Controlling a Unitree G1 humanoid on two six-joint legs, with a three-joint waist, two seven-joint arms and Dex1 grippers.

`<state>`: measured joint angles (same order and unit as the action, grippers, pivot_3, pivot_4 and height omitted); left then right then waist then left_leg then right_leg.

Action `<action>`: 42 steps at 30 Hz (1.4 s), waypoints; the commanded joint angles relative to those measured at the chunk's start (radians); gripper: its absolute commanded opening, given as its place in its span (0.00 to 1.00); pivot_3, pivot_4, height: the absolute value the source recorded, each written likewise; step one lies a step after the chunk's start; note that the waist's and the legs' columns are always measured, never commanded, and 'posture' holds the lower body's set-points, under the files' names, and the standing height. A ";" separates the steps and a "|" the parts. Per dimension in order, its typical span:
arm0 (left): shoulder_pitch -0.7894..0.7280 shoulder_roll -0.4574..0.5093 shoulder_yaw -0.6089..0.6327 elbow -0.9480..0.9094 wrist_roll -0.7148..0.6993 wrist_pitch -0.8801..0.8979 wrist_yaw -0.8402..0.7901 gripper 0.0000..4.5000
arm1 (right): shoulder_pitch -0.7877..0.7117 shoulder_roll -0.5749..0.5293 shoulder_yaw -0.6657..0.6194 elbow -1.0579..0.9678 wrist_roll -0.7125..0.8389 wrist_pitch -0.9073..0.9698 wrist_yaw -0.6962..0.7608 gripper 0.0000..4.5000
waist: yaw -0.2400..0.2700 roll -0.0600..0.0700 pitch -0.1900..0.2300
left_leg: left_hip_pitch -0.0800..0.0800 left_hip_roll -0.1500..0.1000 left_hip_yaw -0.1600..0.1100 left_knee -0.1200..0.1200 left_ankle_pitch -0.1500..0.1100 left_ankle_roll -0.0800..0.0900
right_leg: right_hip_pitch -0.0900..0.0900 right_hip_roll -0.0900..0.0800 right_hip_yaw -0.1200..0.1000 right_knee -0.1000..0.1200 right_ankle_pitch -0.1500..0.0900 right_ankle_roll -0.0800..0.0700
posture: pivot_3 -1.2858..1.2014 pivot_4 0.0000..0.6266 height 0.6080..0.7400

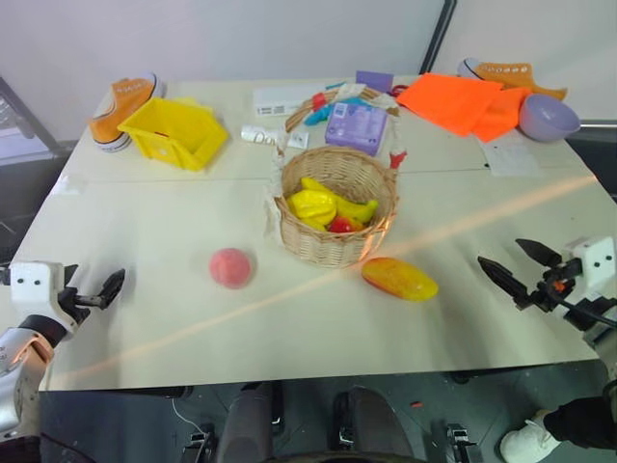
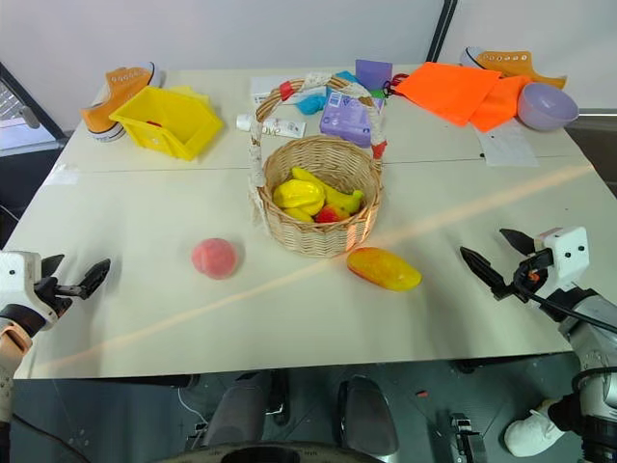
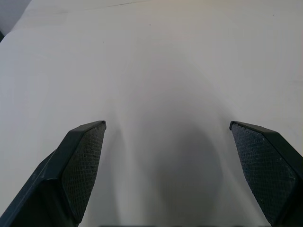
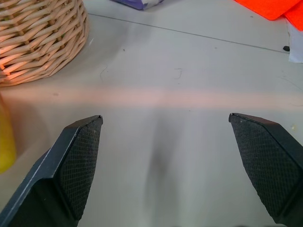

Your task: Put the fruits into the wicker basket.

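White boxy wrists carry black wedge-shaped fingers (image 4: 78, 168) with cross-hatched textured pads.

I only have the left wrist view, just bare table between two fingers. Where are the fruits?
Observer: The peach lies on the table, left of the basket.
Operator: And the mango?
Observer: The mango lies right of the basket's front, nearer the right gripper.
Operator: Is that gripper holding anything?
Observer: No, it is open and empty, like the left gripper.
Operator: Basket empty?
Observer: No, yellow and red pieces already lie in it.
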<state>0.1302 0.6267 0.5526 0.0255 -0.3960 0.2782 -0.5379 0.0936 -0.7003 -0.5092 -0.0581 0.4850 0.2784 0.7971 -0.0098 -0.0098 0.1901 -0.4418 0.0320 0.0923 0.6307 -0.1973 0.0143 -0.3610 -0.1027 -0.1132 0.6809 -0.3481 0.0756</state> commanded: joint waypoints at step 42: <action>-0.350 0.256 -0.539 -0.224 0.034 0.141 -0.481 0.94 | -0.084 -0.122 0.265 -0.720 0.358 0.373 -0.062 1.00 | 0.000 0.000 0.000 | -0.002 0.000 0.001 -0.002 0.001 0.002 | -0.002 0.000 0.001 -0.003 0.000 0.000 | 0.52 0.24 0.87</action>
<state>-0.2060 0.8888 0.0111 -0.1977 -0.3768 0.4419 -1.0251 0.0194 -0.8283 -0.2430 -0.7445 0.8453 0.6712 0.7390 -0.0093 -0.0099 0.1906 -0.4436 0.0318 0.0934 0.6287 -0.1964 0.0159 -0.3629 -0.1024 -0.1123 0.6778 -0.3481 0.0755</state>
